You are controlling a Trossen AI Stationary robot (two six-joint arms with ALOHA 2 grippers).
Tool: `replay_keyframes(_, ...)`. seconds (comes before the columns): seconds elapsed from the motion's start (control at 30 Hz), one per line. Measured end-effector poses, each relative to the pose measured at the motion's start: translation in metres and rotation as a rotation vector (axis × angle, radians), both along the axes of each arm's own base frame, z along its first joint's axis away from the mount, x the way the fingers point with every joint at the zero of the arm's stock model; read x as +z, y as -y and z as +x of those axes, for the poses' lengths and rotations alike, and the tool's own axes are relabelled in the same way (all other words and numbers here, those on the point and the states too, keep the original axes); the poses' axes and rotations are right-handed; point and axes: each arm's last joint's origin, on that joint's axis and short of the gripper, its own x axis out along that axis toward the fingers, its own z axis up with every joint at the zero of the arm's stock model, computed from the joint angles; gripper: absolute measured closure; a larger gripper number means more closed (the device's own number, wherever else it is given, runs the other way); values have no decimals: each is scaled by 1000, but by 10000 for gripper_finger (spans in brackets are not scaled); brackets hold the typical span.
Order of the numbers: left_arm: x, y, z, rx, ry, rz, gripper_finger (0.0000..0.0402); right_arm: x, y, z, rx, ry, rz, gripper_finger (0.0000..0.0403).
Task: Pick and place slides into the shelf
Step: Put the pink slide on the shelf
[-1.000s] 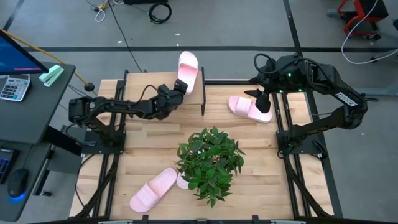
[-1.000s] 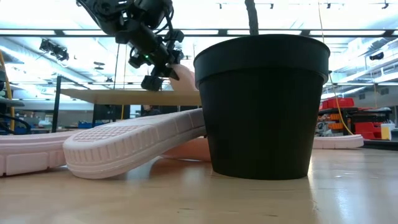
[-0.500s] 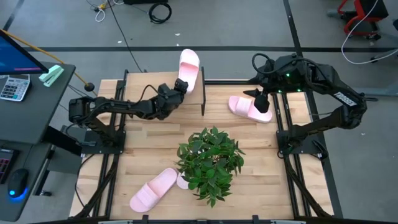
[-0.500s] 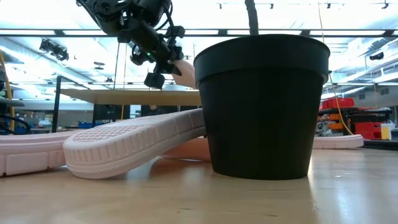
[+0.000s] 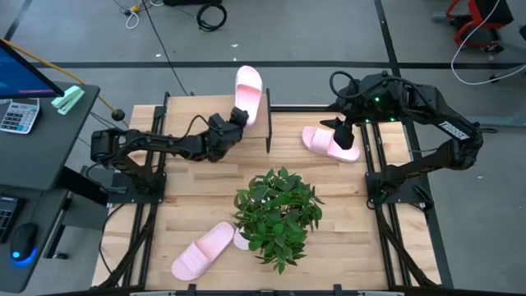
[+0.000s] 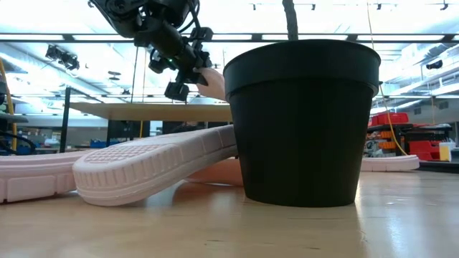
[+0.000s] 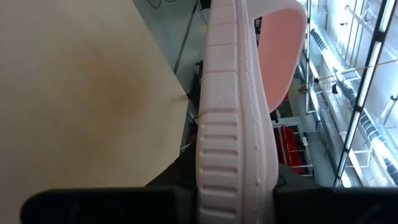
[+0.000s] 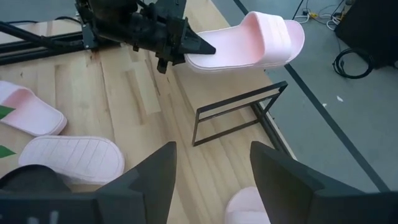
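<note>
The left end effector [image 5: 233,121] was clamped on the heel of a pink slide [image 5: 248,92], which stretched from it toward 12 o'clock, raised past the counter's [image 5: 197,205] far edge. The right end effector [image 5: 342,134], fingers spread wide, hovered over a second slide [image 5: 329,143] at 2 o'clock. A third slide [image 5: 204,249] lay at 7 o'clock beside the potted plant [image 5: 278,215].
</note>
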Motion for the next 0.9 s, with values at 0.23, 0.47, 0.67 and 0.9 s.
replay_keyframes(0.23, -1, 0, 0, 0, -8, -1, 331, 0, 0, 0, 0, 0, 0, 192)
replay_keyframes(0.47, -7, 5, 5, -9, -4, -11, 331, 0, 0, 0, 0, -1, 0, 192)
replay_keyframes(0.67, -17, 11, 28, 9, 36, -40, 331, 0, 0, 0, 0, -3, 0, 193)
replay_keyframes(0.9, -9, 7, 44, -4, 10, -16, 331, -1, 0, -1, -10, -12, 17, 193)
